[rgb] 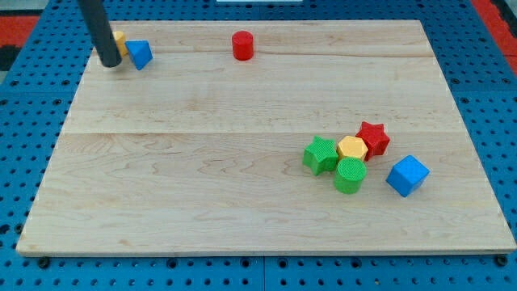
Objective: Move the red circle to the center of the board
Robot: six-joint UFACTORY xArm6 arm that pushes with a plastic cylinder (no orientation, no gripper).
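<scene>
The red circle (242,45) is a short red cylinder standing near the board's top edge, a little left of the middle. My tip (110,63) rests on the board at the top left corner, far to the left of the red circle. It stands right next to a yellow block (119,40), which the rod partly hides, and a blue triangular block (140,54) just to its right.
A cluster sits at the lower right of the wooden board (202,178): a green star (321,155), a yellow hexagon (352,148), a red star (373,138), a green circle (350,175) and a blue cube (407,175).
</scene>
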